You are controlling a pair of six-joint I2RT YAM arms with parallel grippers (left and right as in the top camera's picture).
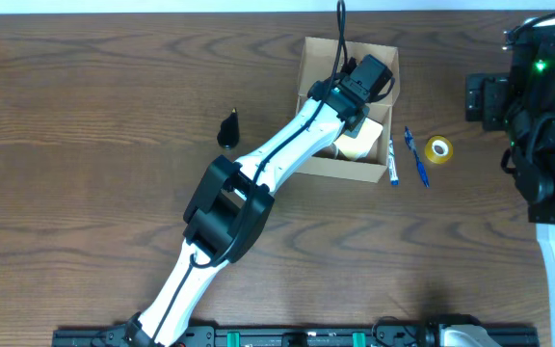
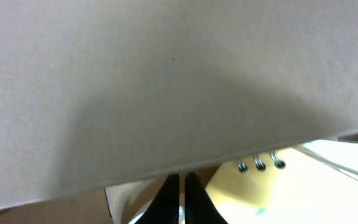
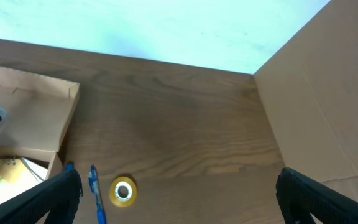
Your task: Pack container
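Left fingers pinched together on a thin, flat grey object, low inside the small tan cardboard box beside a yellow spiral-bound notepad, probably to put the object in the box; right fingers spread wide, well clear of the box, yellow tape roll ahead, seemingly ready for it.
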